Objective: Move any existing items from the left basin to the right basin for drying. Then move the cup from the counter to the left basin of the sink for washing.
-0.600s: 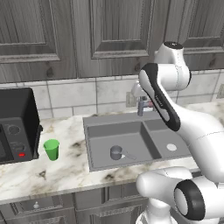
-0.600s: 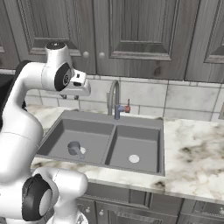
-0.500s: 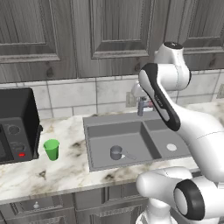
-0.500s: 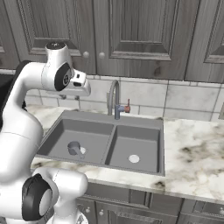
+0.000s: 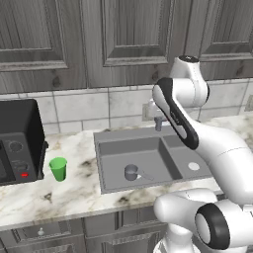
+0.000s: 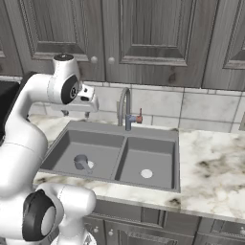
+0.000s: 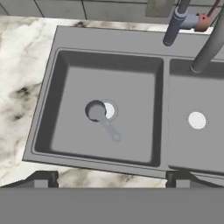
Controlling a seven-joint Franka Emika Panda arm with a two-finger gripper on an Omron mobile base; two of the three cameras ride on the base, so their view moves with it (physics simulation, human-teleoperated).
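Observation:
A small grey metal cup (image 7: 96, 111) with a thin straight handle stands by the drain of the left basin (image 7: 70, 135) of the sink (image 6: 174, 158); I also see this cup (image 5: 131, 172) (image 6: 81, 161) from both base cameras. The right basin (image 7: 192, 146) (image 6: 153, 160) holds nothing but its pale drain. The green cup (image 5: 58, 169) stands upright on the marble counter (image 5: 74, 190), left of the sink and beside the microwave. My gripper (image 6: 76, 115) (image 7: 111, 178) hangs high above the left basin, open, fingers wide apart with nothing between them.
A tall curved grey faucet (image 6: 125, 107) (image 7: 175, 26) rises behind the divider between the basins. A black microwave (image 5: 17, 141) stands at the counter's left end. Dark wood cabinets hang above the tiled backsplash. The counter (image 6: 215, 167) continues to the right of the sink.

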